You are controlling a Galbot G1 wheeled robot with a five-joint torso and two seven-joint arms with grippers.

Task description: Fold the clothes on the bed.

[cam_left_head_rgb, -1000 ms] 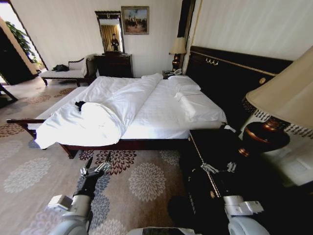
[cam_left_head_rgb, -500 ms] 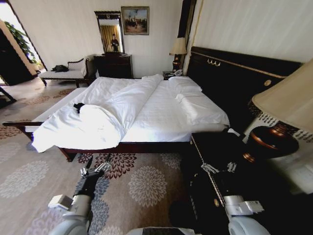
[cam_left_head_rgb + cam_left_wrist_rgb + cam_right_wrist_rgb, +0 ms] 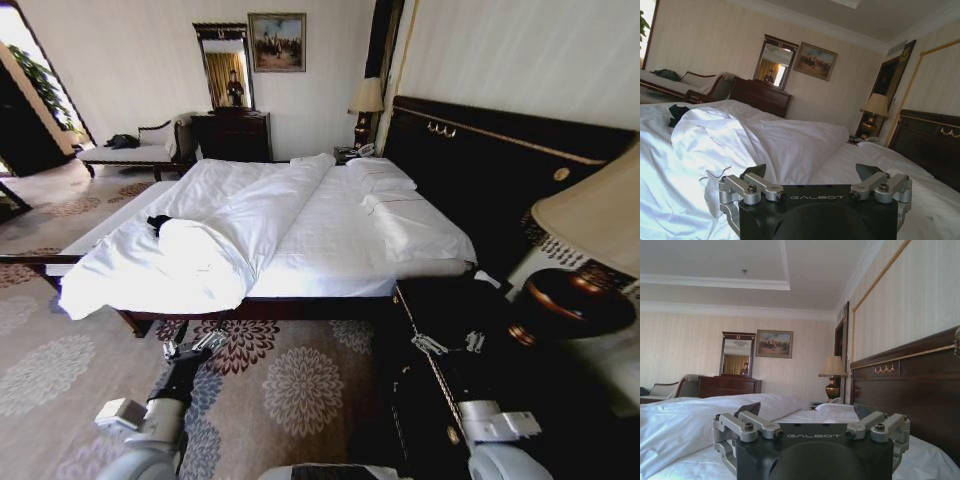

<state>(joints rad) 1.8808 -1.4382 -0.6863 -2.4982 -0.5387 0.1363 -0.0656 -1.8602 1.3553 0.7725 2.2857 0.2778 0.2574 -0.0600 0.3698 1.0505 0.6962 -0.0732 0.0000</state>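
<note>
The bed (image 3: 330,238) stands ahead of me across the carpet, with its white duvet (image 3: 215,240) bunched toward the foot. A small dark bit of the clothes (image 3: 158,221) pokes out from behind the duvet's roll; the left wrist view shows these clothes (image 3: 677,113) as a dark lump beyond the white folds. My left gripper (image 3: 190,348) hangs open over the carpet, short of the bed's side rail, its fingers (image 3: 758,170) spread with nothing between them. My right gripper (image 3: 445,343) is open too, held over the dark nightstand.
A dark nightstand (image 3: 440,300) and a big lamp (image 3: 585,245) stand close on my right. The tall dark headboard (image 3: 480,160) lines the right wall. A chaise (image 3: 130,152) and a dresser with a mirror (image 3: 232,128) are at the far wall. Flowered carpet (image 3: 300,385) lies before the bed.
The whole head view has shifted: the lamp slides right and the bed's foot slides left, so the camera has moved. Both arms hold the same pose, grippers open.
</note>
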